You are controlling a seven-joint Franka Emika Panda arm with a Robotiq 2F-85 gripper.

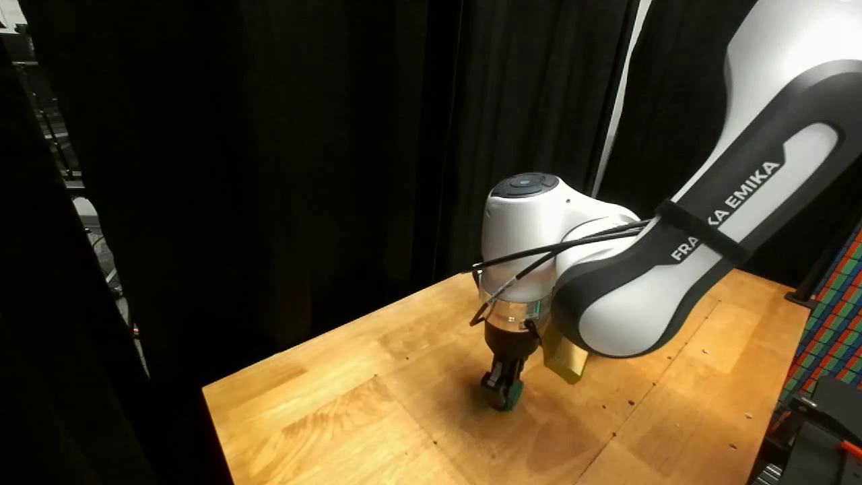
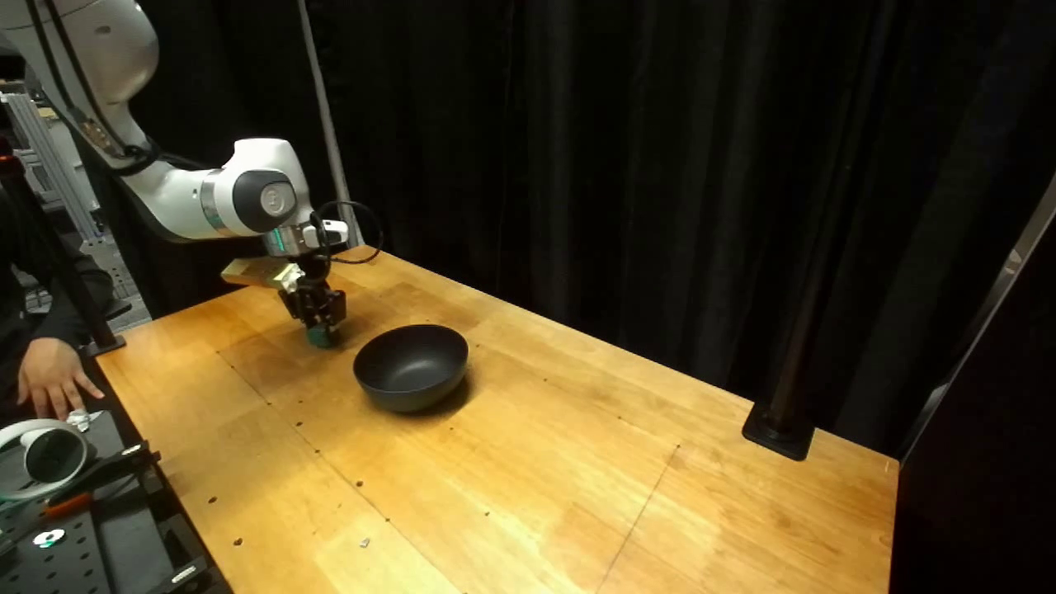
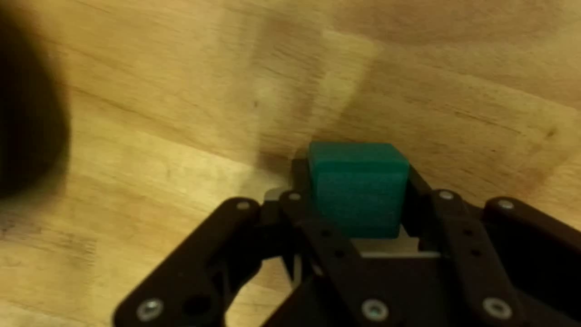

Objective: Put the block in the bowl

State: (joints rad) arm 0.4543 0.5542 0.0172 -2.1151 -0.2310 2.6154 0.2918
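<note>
Black curtain (image 2: pixel 627 181) hangs beyond the claw (image 3: pixel 356 184) in both exterior views. Beneath the claw spreads the wooden table (image 2: pixel 528 462), marked with seams and small dark holes. The white and black arm (image 1: pixel 633 310) reaches the claw from above, its wrist section straight over it. In an exterior view a black post (image 2: pixel 800 338) stands on the table, well apart from the claw. The black bowl (image 2: pixel 412 367) sits upright on the wood near the claw, not touching it, with the claw wholly outside its rim. The claw itself points down, low over the table. A yellow piece (image 1: pixel 567 357) shows beside the claw, higher than its fingers (image 3: pixel 299 176). Smallest of these, the green block (image 3: pixel 363 202) is clamped in the claw, right between the fingers, which press on two opposite sides. It is outside the bowl; whether its underside touches the wood, I cannot tell.
</note>
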